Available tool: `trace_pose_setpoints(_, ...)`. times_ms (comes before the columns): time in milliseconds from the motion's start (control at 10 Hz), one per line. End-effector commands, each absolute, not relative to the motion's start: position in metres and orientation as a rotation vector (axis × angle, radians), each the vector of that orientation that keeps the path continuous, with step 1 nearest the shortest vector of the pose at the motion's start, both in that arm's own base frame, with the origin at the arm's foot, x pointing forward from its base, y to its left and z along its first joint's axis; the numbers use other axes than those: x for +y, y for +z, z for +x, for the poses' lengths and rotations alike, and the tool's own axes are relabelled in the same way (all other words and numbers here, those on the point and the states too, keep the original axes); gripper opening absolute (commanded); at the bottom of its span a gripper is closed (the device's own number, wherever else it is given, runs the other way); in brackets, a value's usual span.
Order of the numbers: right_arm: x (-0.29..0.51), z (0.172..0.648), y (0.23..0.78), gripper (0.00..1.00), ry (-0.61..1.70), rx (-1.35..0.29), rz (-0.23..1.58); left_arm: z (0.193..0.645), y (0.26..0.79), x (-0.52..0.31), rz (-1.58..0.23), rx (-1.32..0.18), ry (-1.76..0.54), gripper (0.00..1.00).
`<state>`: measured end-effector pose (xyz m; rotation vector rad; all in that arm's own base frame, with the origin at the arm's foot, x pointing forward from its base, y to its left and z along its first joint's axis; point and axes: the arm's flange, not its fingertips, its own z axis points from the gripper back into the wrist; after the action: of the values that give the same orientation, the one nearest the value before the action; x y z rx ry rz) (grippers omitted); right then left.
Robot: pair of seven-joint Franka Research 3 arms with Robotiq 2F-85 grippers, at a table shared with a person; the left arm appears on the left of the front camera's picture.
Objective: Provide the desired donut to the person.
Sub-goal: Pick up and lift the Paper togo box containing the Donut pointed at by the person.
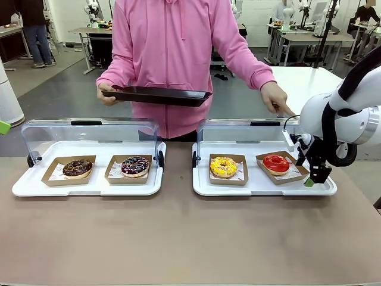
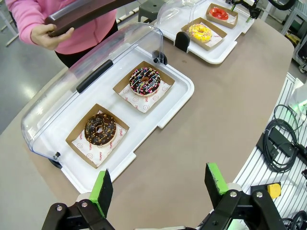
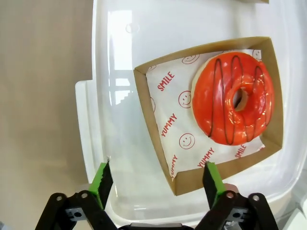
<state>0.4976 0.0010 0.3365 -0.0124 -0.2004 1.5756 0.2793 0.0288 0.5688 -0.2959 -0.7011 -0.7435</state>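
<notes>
The person (image 1: 172, 53) is cut off above the shoulders. In the front view the right gripper (image 1: 315, 177) is beside the red donut. The right wrist view shows its jaws spread and empty over the cardboard tray (image 3: 158, 134). That tray holds the red donut (image 3: 233, 98), flat, hole up, in the right white tray (image 1: 262, 189) beside the yellow donut (image 1: 223, 167). The left gripper (image 2: 160, 187) hangs spread over the table (image 2: 216, 120).

Person (image 1: 172, 53) cut off above shoulders by top edge; legs hidden behind table (image 1: 178, 238).
</notes>
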Motion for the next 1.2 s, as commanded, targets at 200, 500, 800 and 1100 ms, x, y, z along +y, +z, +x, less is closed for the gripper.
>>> trace_pose_setpoints(200,-0.002,0.51,0.33,0.03,1.59,-0.196,-0.031,0.28,0.568,0.03,-0.299,-0.708,-0.745,1.0)
trace_pose_setpoints(500,-0.002,0.511,0.325,0.0,1.603,-0.145,-0.014,0.28,0.568,0.03,-0.299,-0.708,-0.745,1.0)
trace_pose_setpoints(800,-0.004,0.506,0.329,0.0,1.598,-0.148,-0.008,0.28,0.568,0.03,-0.299,-0.708,-0.745,1.0)
trace_pose_setpoints(1100,-0.002,0.472,0.359,0.0,1.595,-0.164,-0.054,0.28,0.568,0.03,-0.299,-0.708,-0.745,1.0)
